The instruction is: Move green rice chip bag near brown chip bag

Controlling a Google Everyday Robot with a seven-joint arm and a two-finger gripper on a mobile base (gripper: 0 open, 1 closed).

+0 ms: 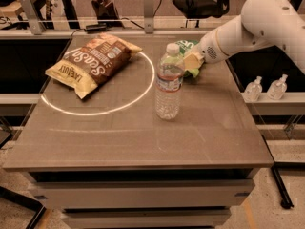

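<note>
The green rice chip bag (185, 46) is at the table's back right, just behind the clear water bottle and partly hidden by it. My gripper (192, 61) reaches in from the right on the white arm and is closing on the bag, low over the table top. The brown chip bag (93, 63) lies flat at the back left, white lettering up, well to the left of the green bag.
A clear plastic water bottle (168, 82) stands upright between the two bags, close to my gripper. A bright ring of light is on the table (143, 137). Two small bottles (265, 88) stand on a ledge to the right. Chairs and rails are behind.
</note>
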